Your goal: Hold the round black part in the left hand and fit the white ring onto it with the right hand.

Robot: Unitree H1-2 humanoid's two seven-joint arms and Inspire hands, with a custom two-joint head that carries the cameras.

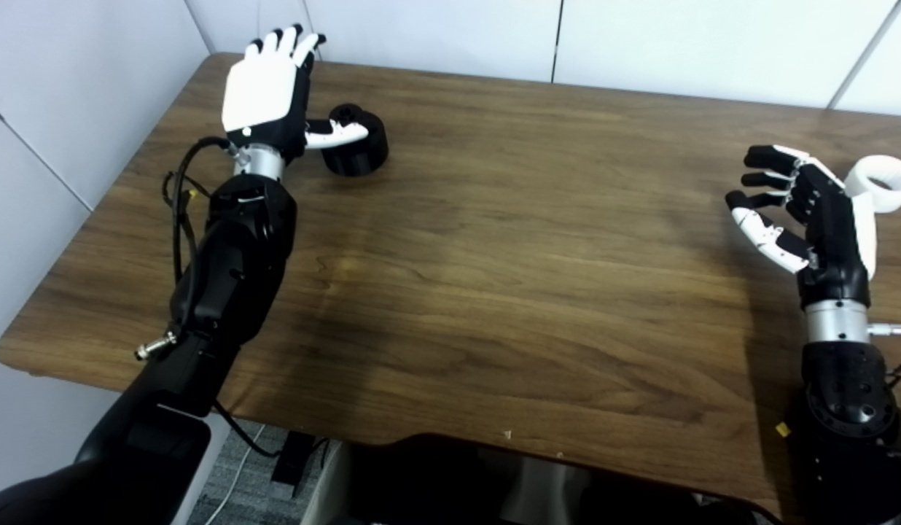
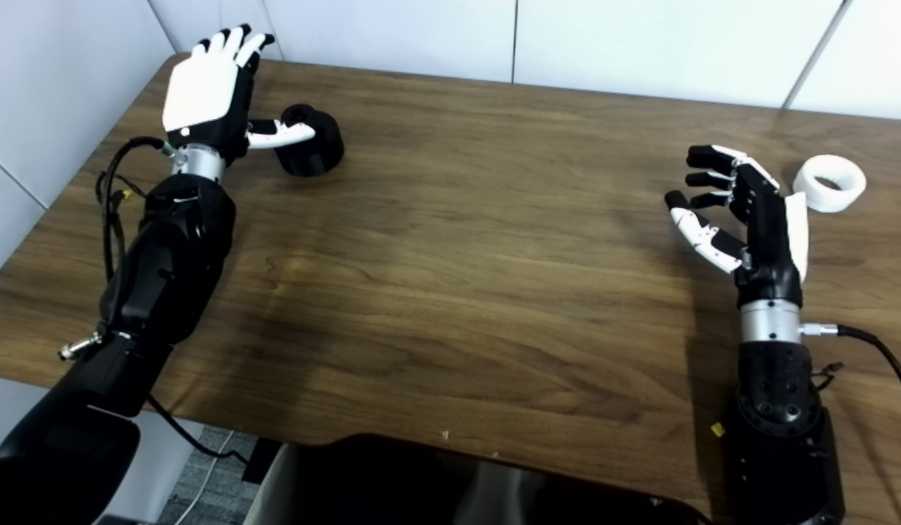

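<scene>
The round black part (image 1: 357, 140) lies on the wooden table (image 1: 494, 277) at the far left. My left hand (image 1: 272, 91) is open just left of it, fingers stretched toward the wall, thumb reaching over the part's top; I cannot tell if the thumb touches it. The white ring (image 2: 829, 183) lies flat on the table at the far right. My right hand (image 2: 742, 215) is open, fingers loosely curled and pointing left, a little left of and nearer than the ring, holding nothing. In the left eye view the right hand (image 1: 808, 211) partly covers the white ring (image 1: 884, 184).
White wall panels (image 1: 640, 36) border the table's far edge and left side. Cables (image 1: 181, 197) loop beside my left forearm. A cable (image 2: 880, 350) runs from my right wrist. A dark shape (image 1: 494, 481) sits below the table's near edge.
</scene>
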